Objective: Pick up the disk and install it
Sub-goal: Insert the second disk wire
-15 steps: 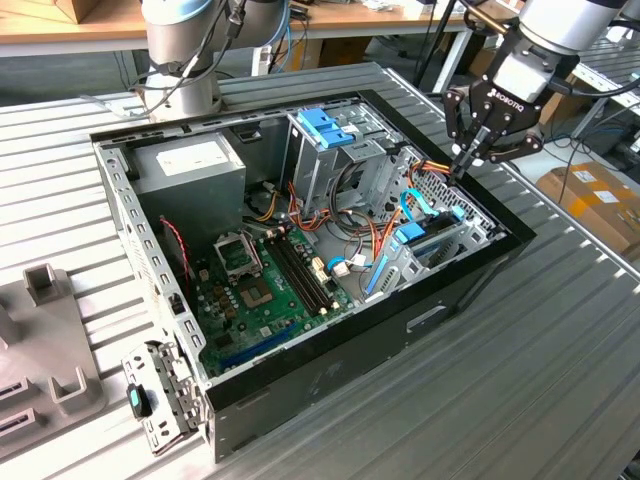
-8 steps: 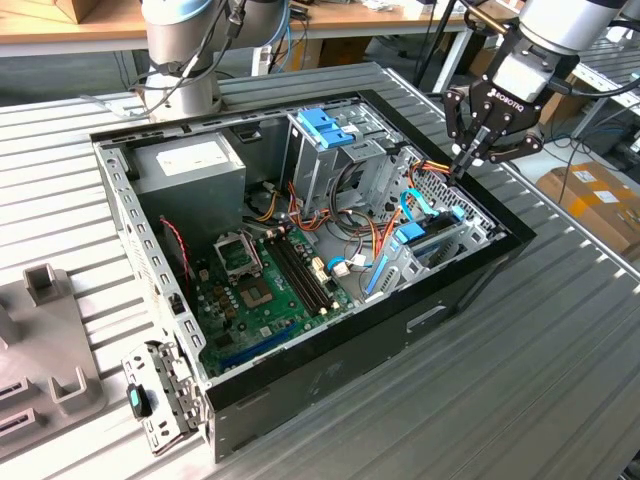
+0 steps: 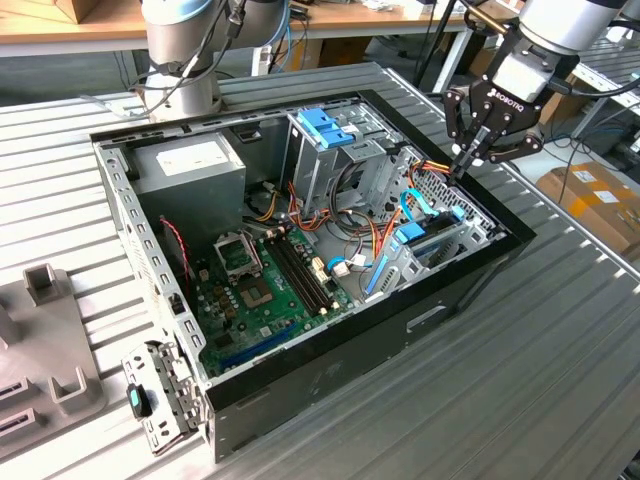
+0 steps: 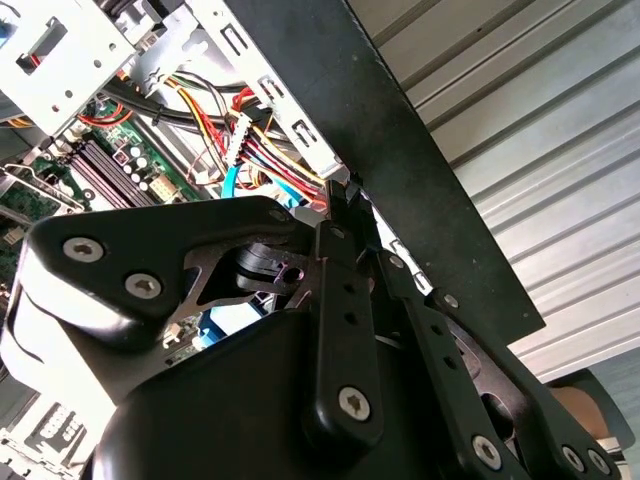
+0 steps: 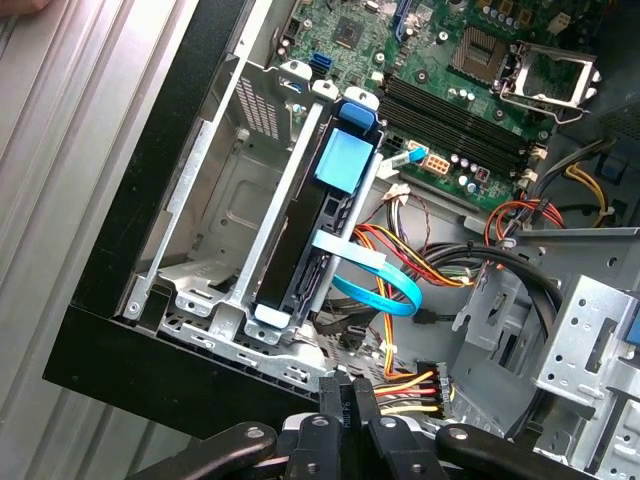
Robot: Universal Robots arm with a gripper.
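The disk (image 5: 305,235) sits on edge in a slot of the metal drive cage (image 5: 215,200) at the case's front corner, its light-blue rail and tab (image 5: 345,158) showing on top. In the exterior view the disk (image 3: 420,240) lies low in the cage toward that view's right. My gripper (image 3: 463,165) hangs above the case wall just past the cage, over the bundle of coloured power wires (image 5: 415,385). Its fingertips (image 5: 345,392) are nearly closed on something thin, most likely the edge of the case wall, and the second wrist view shows my gripper (image 4: 347,192) nearly shut too.
The open computer case (image 3: 330,370) lies on a ribbed metal table. Inside are a green motherboard (image 3: 255,290), a grey power supply (image 3: 190,160) and an upper bay with a blue latch (image 3: 325,125). A light-blue ribbon cable (image 5: 370,280) loops beside the disk. A loose bracket (image 3: 160,395) lies near the corner.
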